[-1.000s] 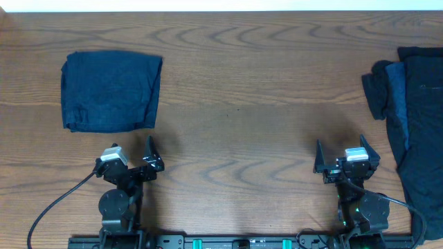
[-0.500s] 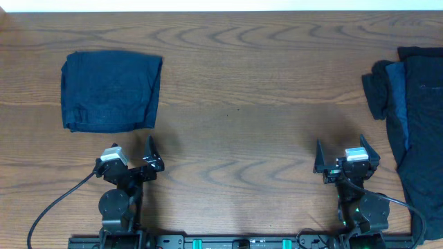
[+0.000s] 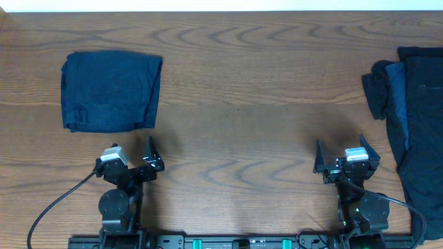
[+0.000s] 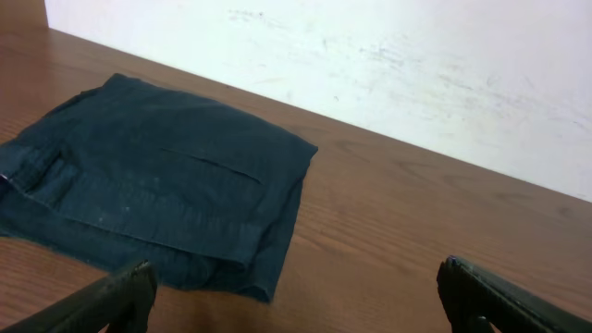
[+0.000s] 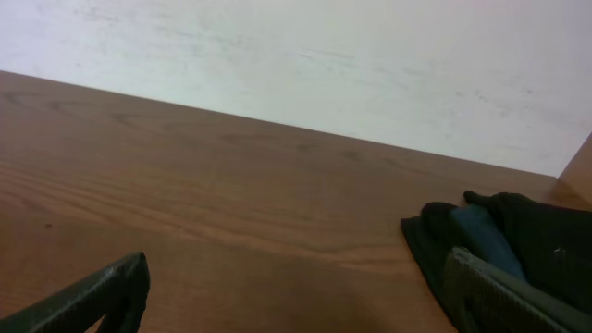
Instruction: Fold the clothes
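Navy garment (image 3: pixel 111 91) folded flat at ten o'clock on the table (image 3: pixel 235 104), seemingly done. Dark rumpled heap (image 3: pixel 415 117) at three o'clock, untouched, left to fold. Left pincer (image 3: pixel 131 155) and right pincer (image 3: pixel 341 158) near six o'clock, jaws apart, empty.

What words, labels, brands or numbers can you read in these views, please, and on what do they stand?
No text can be read.
The folded garment and the heap are plain dark cloth; faint specks on the heap are too small to tell.
The table and wall bear no writing.
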